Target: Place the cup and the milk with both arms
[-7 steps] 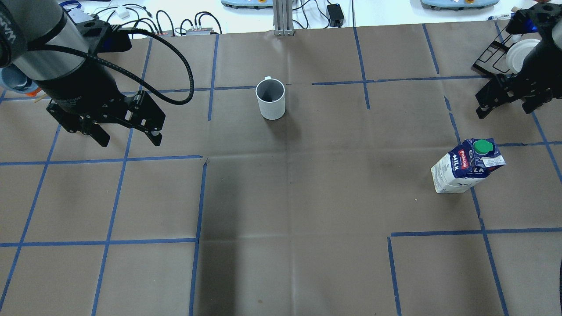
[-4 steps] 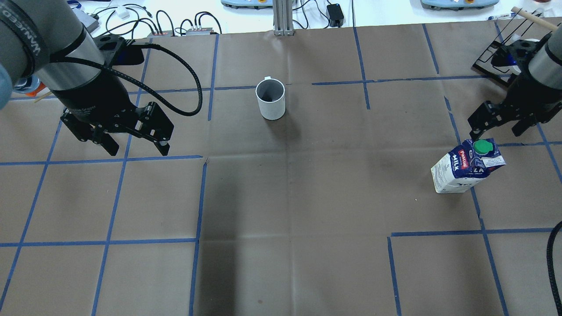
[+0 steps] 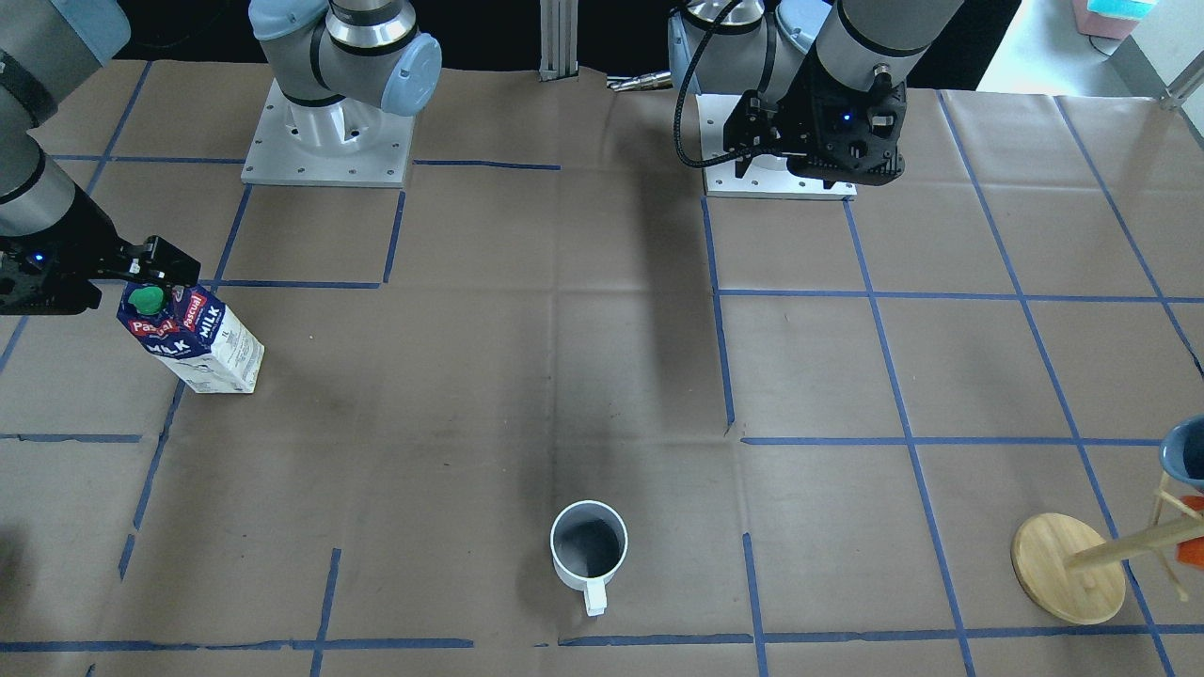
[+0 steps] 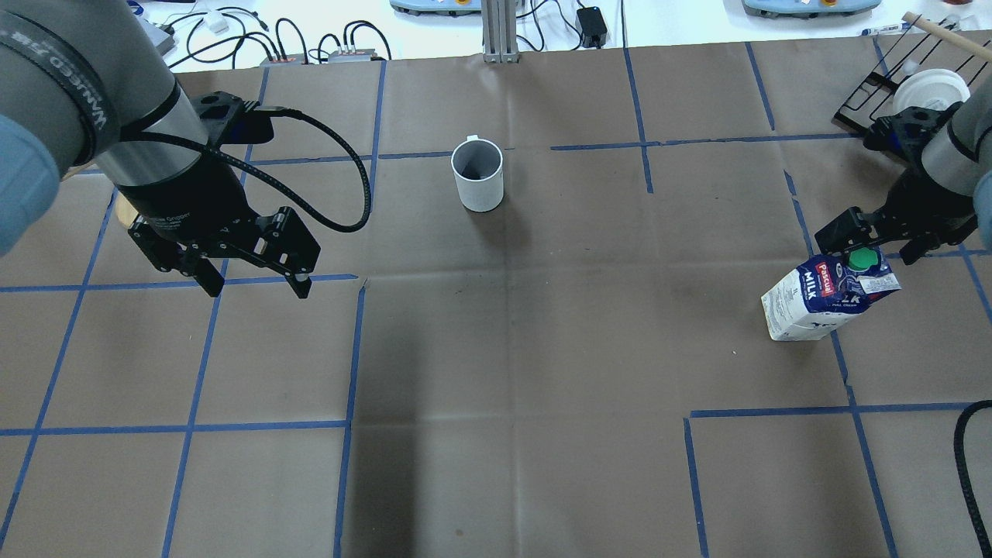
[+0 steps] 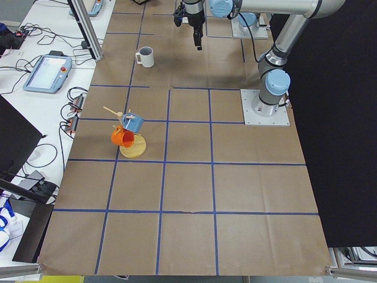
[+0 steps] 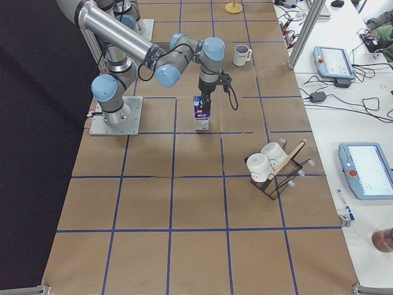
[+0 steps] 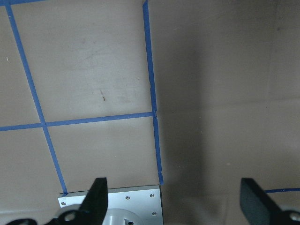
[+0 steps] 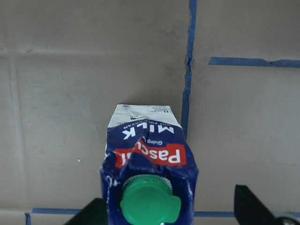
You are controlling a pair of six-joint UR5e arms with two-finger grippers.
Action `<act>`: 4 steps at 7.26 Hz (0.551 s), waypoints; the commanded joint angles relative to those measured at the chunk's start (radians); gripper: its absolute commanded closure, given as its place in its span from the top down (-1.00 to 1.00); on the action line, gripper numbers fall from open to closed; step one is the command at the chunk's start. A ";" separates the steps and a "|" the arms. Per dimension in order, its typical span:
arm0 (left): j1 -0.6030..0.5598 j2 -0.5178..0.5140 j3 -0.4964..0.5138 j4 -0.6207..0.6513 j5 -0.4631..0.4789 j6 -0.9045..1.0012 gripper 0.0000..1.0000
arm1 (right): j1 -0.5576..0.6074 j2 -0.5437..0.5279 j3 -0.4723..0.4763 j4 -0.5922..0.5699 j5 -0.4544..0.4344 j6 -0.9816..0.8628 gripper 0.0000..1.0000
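Note:
The white cup [image 4: 478,174] stands upright at the far middle of the table, its handle pointing away from the robot; it also shows in the front view [image 3: 589,545]. The milk [image 4: 814,302] stands at the right, with a blue top and green cap [image 8: 149,200]. My right gripper [image 4: 868,248] is open, its fingers either side of the carton's top [image 3: 202,343], with no grip to be seen. My left gripper [image 4: 257,288] is open and empty above bare paper [image 7: 176,201], well left of and nearer than the cup.
A black wire rack with white cups [image 4: 922,93] stands at the far right, just behind the right arm. A wooden mug tree with a blue and an orange cup [image 3: 1068,569] stands at the far left. Brown paper with blue tape lines [image 4: 504,349] covers the table.
My right gripper has come down and forward from beside the rack to the milk's top. My left gripper has moved right and toward the robot. The cup has not moved.

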 commanded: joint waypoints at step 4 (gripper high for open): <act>-0.006 0.015 -0.008 0.001 -0.003 -0.006 0.99 | 0.007 -0.007 -0.006 -0.005 0.021 0.012 1.00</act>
